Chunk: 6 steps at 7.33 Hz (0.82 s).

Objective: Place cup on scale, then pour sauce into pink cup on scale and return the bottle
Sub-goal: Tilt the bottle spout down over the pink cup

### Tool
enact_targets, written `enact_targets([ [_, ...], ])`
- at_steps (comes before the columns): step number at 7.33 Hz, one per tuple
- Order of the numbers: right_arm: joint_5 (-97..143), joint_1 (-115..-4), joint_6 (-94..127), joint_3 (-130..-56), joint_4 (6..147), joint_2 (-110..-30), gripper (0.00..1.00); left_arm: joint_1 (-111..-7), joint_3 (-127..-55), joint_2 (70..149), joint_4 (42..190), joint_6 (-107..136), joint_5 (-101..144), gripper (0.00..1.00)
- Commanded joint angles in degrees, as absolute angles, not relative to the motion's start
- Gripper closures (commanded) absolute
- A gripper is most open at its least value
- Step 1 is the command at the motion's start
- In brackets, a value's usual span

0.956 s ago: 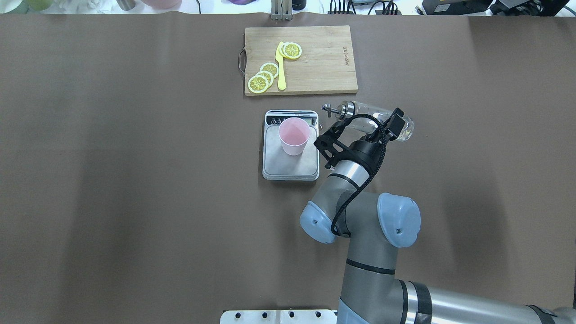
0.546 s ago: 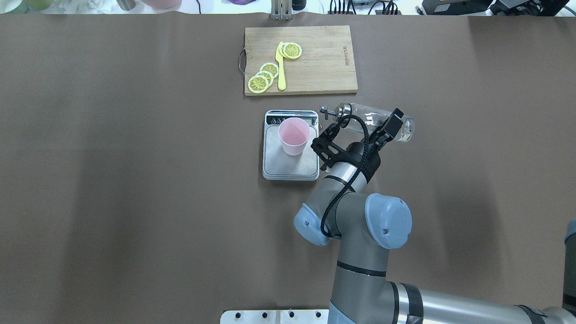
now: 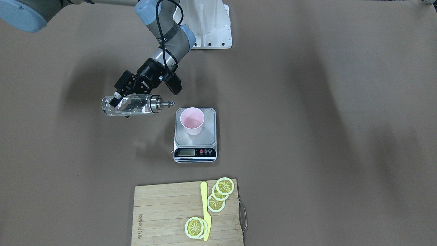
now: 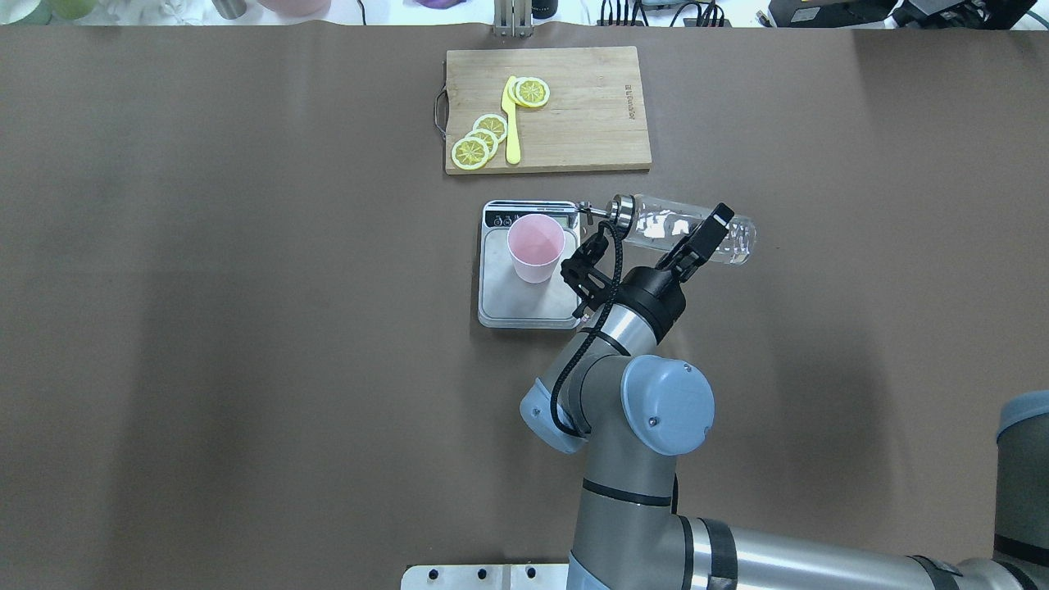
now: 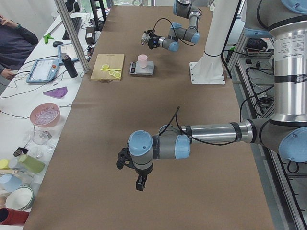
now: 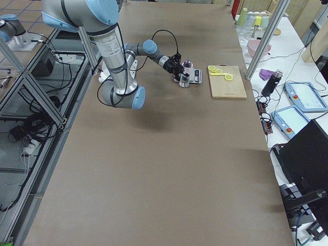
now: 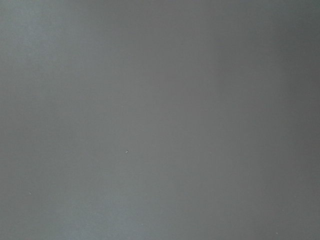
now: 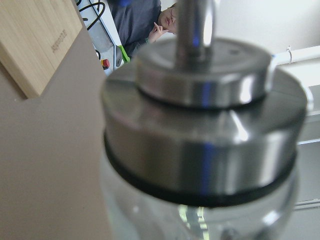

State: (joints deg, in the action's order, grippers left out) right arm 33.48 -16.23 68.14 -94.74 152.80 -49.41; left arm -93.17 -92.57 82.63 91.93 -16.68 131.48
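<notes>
- One claw, the right one [image 4: 692, 242], is clenched around the bottle near its bottom end and holds it in the air just beside the scale [image 4: 524, 310], on the scale's right side as the robot sees it.
- The bottle lies almost level, with its silver spout [image 4: 592, 210] pointing at the scale. The spout tip sits by the scale's display-end corner, short of the cup [image 4: 535, 247].
- The pink cup stands upright on the scale's steel platform, nearer the display end, apart from the bottle.
- The left claw [image 5: 139, 181] hangs over bare bench [image 4: 246, 328], well apart from the scale. It shows only in a side view, so I cannot tell whether it is released or clenched.
- Beyond the scale's display end lies a wooden cutting board [image 4: 582, 123], near the scale but not touching it. It carries lemon slices [image 4: 473, 151] and a yellow knife [image 4: 512, 131].
</notes>
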Motion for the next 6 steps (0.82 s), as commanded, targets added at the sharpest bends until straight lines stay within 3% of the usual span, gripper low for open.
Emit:
enact_targets([
  [1, 33.49, -16.17, 69.17, -94.05, 157.12, -48.44, 1.0, -93.16, -92.37, 82.62, 91.93, -16.7, 131.57, 0.02],
  [6, 33.49, -15.65, 71.01, -89.04, 161.54, -44.3, 1.0, -93.16, -92.02, 82.71, 91.85, -16.7, 131.48, 0.02],
])
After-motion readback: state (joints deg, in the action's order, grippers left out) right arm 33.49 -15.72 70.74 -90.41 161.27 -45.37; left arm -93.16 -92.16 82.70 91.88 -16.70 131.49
